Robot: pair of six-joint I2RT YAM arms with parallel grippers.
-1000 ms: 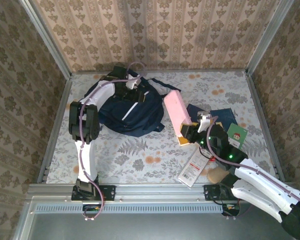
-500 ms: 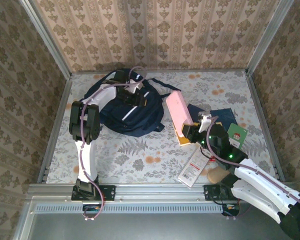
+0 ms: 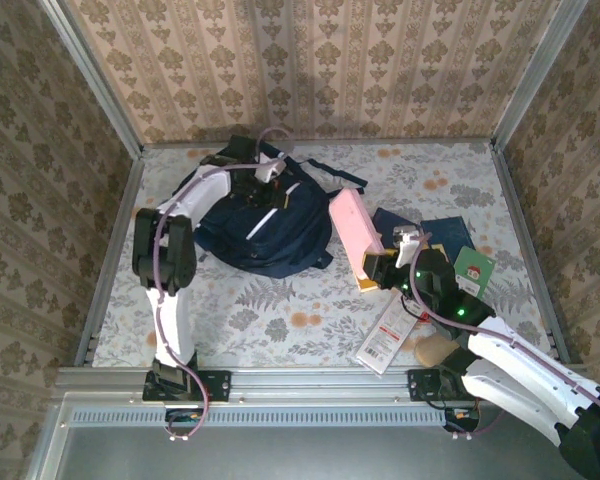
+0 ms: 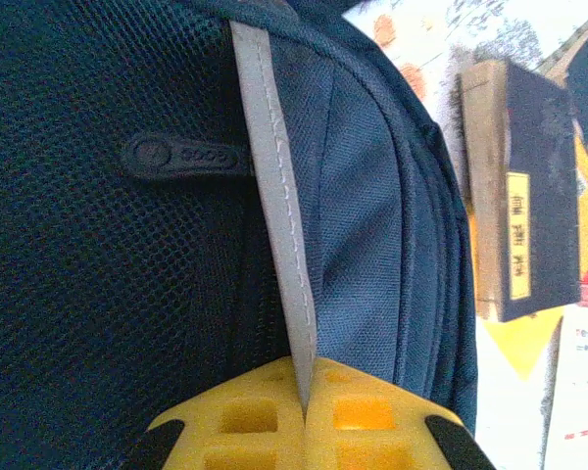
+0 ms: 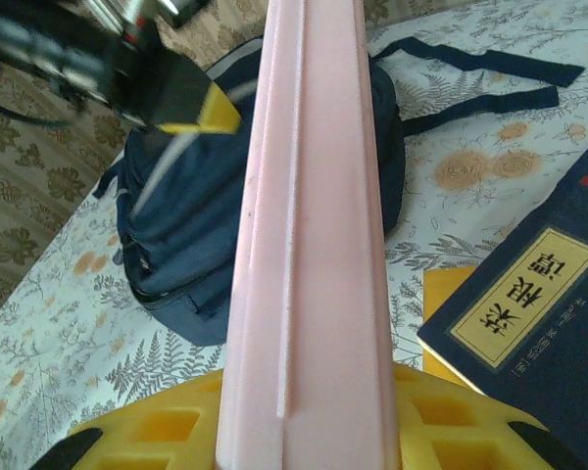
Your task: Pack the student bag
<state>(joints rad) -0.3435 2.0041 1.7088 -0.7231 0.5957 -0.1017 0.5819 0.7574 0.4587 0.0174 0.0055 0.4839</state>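
Student bag, slumped in the upper left of the overhead frame, is pinched by the left gripper, its fingers closed tight on the reflective stripe; so thin a hold may slip, or a pull may drag the whole bag instead of opening it; right of centre, the right gripper clasps an upright pink case, which could twist in the jaws or snag on an unopened bag; patterned wallpaper walls enclose a floral tablecloth strewn with books.
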